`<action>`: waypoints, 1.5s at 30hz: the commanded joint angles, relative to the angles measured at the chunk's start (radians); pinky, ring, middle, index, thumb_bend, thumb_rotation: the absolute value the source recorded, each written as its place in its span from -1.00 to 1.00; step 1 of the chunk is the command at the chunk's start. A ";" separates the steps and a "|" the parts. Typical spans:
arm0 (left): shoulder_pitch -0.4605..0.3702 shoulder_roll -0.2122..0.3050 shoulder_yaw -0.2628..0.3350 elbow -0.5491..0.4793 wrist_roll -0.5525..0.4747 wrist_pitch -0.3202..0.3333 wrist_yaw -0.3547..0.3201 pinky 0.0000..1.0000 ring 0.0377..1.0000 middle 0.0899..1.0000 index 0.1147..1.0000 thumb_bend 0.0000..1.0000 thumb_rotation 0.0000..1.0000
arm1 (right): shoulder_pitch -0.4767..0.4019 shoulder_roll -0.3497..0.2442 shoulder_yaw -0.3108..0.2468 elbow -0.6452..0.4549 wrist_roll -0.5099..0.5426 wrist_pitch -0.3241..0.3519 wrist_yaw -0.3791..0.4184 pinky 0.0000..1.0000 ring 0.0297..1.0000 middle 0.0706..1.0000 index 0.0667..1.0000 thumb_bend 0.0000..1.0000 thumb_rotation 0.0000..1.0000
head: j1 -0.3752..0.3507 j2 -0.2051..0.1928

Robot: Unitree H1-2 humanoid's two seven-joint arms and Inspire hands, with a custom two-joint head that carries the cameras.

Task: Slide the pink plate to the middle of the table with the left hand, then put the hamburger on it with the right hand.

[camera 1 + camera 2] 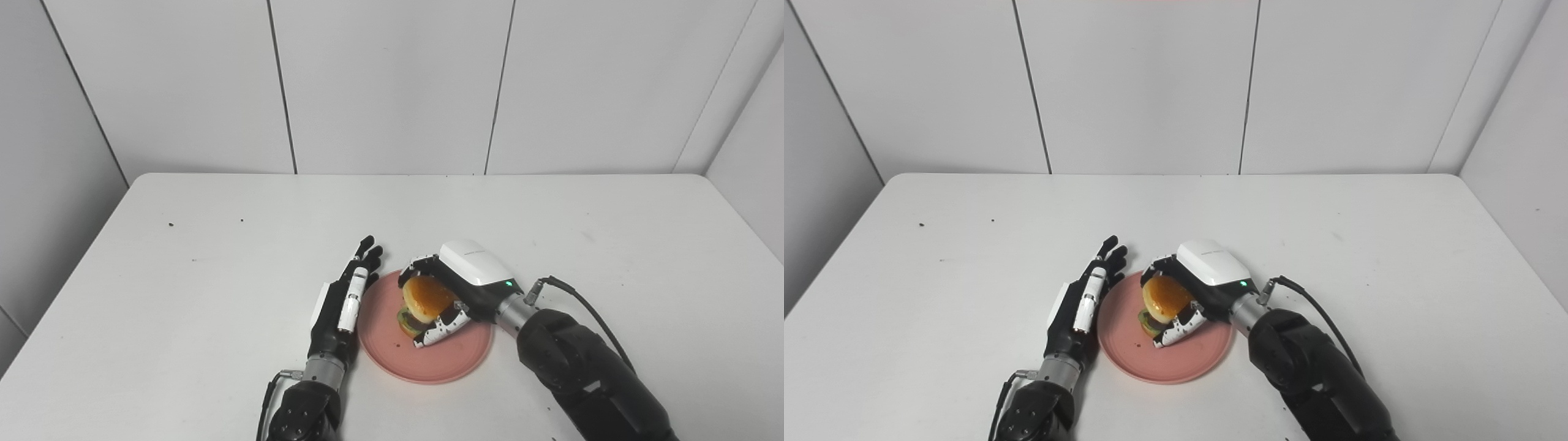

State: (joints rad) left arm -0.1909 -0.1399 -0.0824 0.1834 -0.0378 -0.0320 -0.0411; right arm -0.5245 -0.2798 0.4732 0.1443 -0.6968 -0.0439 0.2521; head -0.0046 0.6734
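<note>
The pink plate lies on the white table near the front middle. My right hand is shut on the hamburger, an orange bun with green and dark layers, and holds it over the plate's middle; whether it touches the plate I cannot tell. My left hand is open, fingers straight and pointing away from me, standing on edge against the plate's left rim. The same scene shows in the right eye view, with the plate, hamburger, right hand and left hand.
A black cable loops from the right wrist above the table. White wall panels stand behind the table's far edge. A few small dark specks lie on the far left of the tabletop.
</note>
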 commanded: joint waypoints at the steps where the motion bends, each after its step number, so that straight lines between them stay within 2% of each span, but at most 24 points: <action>1: 0.018 0.000 -0.006 0.015 0.001 -0.009 -0.006 0.90 0.91 0.86 0.82 -0.63 1.00 | -0.037 0.001 0.009 0.011 -0.015 -0.050 -0.018 -0.45 -0.36 -0.13 0.10 0.09 -1.00 | -0.002 0.001; 7: 0.019 0.001 -0.001 0.007 -0.005 0.010 -0.005 0.91 0.89 0.85 0.82 -0.63 1.00 | -0.030 -0.011 0.014 0.011 -0.021 -0.064 -0.011 -0.58 -0.50 -0.14 0.16 0.09 -1.00 | -0.011 0.001; 9: 0.018 0.004 -0.001 0.006 -0.004 0.013 -0.007 0.92 0.90 0.85 0.82 -0.64 1.00 | -0.024 -0.015 0.015 -0.001 -0.028 -0.060 -0.008 -0.55 -0.46 -0.14 0.22 0.09 -1.00 | -0.012 0.001; 10: 0.018 0.005 -0.002 0.006 -0.002 0.012 -0.007 0.92 0.90 0.85 0.82 -0.63 1.00 | -0.023 -0.017 0.016 -0.005 -0.032 -0.057 -0.006 -0.23 -0.10 0.08 0.27 0.10 -0.94 | -0.012 0.001; 11: 0.018 0.006 -0.002 0.008 -0.001 0.008 -0.007 0.91 0.90 0.85 0.83 -0.62 1.00 | -0.021 -0.018 0.017 -0.009 -0.034 -0.054 -0.002 -0.06 0.09 0.20 0.31 0.10 -0.86 | -0.013 0.001; 12: 0.018 0.006 -0.002 0.008 -0.002 0.008 -0.008 0.91 0.90 0.85 0.83 -0.62 1.00 | -0.020 -0.020 0.017 -0.014 -0.033 -0.049 0.006 -0.06 0.09 0.20 0.31 0.10 -0.86 | -0.013 0.001; 16: 0.017 0.008 -0.006 0.009 0.007 -0.003 -0.004 0.91 0.92 0.86 0.82 -0.63 1.00 | -0.011 -0.026 0.007 -0.042 0.001 -0.042 0.054 0.16 0.33 0.41 0.50 0.20 -0.34 | -0.013 0.001; 19: 0.017 0.003 -0.001 0.005 -0.007 0.010 -0.006 0.91 0.93 0.86 0.82 -0.63 1.00 | -0.005 -0.031 -0.002 -0.051 0.021 -0.050 0.070 0.29 0.47 0.54 0.60 0.37 -0.10 | -0.014 0.002; 25: 0.017 0.004 -0.001 0.006 -0.001 -0.001 0.000 0.87 0.92 0.85 0.81 -0.65 1.00 | 0.007 -0.043 -0.007 -0.079 0.034 -0.041 0.114 0.37 0.58 0.68 0.71 0.51 0.16 | -0.016 0.002; 27: 0.013 0.009 0.000 0.014 -0.005 -0.008 -0.007 0.87 0.91 0.85 0.81 -0.65 1.00 | 0.011 -0.046 -0.013 -0.084 0.044 -0.041 0.125 0.45 0.64 0.74 0.78 0.52 0.29 | -0.017 0.002; 28: 0.012 0.011 0.001 0.017 -0.005 -0.009 -0.008 0.86 0.91 0.85 0.81 -0.63 1.00 | 0.014 -0.046 -0.018 -0.087 0.054 -0.042 0.131 0.56 0.73 0.82 0.85 0.56 0.39 | -0.017 0.002; 31: 0.010 0.007 0.006 0.016 -0.020 -0.006 -0.012 0.87 0.92 0.86 0.82 -0.63 1.00 | 0.027 -0.046 -0.036 -0.100 0.073 -0.037 0.132 0.64 0.79 0.88 0.92 0.60 0.45 | -0.017 0.000; 34: 0.009 0.006 0.010 0.013 -0.032 0.003 -0.015 0.90 0.93 0.87 0.83 -0.62 1.00 | 0.054 -0.035 -0.071 -0.110 0.098 -0.049 0.092 0.66 0.85 0.94 0.97 0.62 0.46 | -0.018 0.001; 37: 0.007 0.007 0.015 0.022 -0.034 -0.017 -0.010 0.88 0.92 0.86 0.81 -0.61 1.00 | 0.104 -0.004 -0.132 -0.122 0.112 -0.064 -0.006 0.69 0.89 0.99 1.00 0.59 0.61 | -0.022 -0.001; 39: 0.010 0.005 0.019 0.019 -0.037 -0.021 -0.007 0.90 0.92 0.88 0.82 -0.60 1.00 | 0.134 0.029 -0.181 -0.119 0.155 -0.078 -0.064 0.68 0.87 0.98 1.00 0.57 0.62 | -0.024 -0.001; 42: 0.015 0.002 0.024 0.017 -0.034 -0.028 0.001 0.90 0.90 0.87 0.82 -0.59 1.00 | 0.179 0.084 -0.249 -0.115 0.220 -0.097 -0.148 0.69 0.90 1.00 1.00 0.44 0.56 | -0.026 0.000; 45: 0.016 0.002 0.027 0.016 -0.028 -0.029 0.007 0.90 0.90 0.87 0.81 -0.58 1.00 | 0.209 0.126 -0.289 -0.114 0.244 -0.119 -0.221 0.74 0.94 1.00 1.00 0.29 0.53 | -0.027 -0.001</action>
State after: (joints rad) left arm -0.1911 -0.1381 -0.0642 0.1828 -0.0637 -0.0402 -0.0417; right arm -0.2927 -0.1716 0.2042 0.0547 -0.4759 -0.0980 0.0854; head -0.0307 0.6734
